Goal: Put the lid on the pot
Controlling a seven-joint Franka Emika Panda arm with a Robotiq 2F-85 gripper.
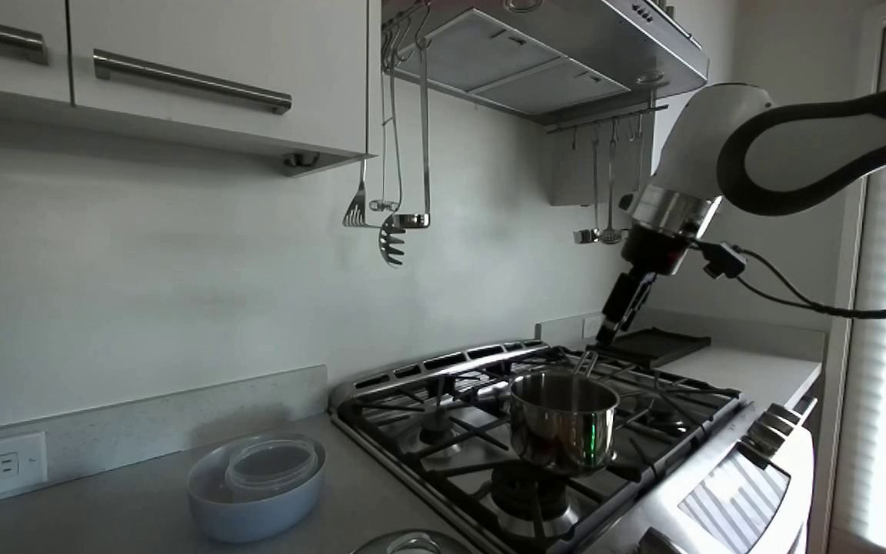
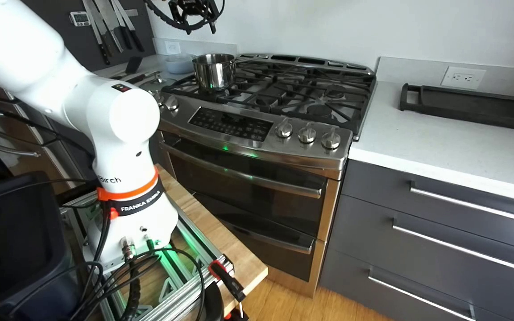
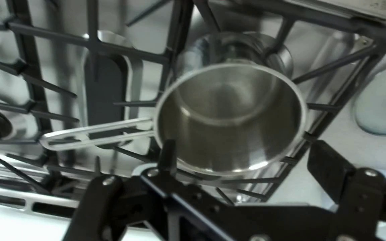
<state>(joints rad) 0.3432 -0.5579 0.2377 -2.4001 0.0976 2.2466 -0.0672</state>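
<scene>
White Franka arm (image 2: 20, 53), black gripper (image 3: 243, 147)
Rounded casing (image 2: 133, 113), an orange ring (image 2: 131, 191) below the name Birch (image 2: 109, 179), a black band (image 2: 140, 203) lettered FRANKA EMIKA, a small dark label (image 2: 121, 88) higher up; in an exterior view, a silvery collar (image 1: 670, 209), dark trim (image 1: 732, 168) looping along the forearm (image 1: 804, 150), a black cable (image 1: 874, 313); in the wrist view, pale round screw heads (image 3: 152, 172) on the gripper's linkages (image 3: 360, 201)

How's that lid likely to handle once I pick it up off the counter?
The lid looks like greenish glass, so it's probably stiff and breakable if knocked. Its handle appears smooth and shiny, so it may slip in a light grip. It lies flat on the counter, so a nudge would likely slide rather than roll it.
</scene>
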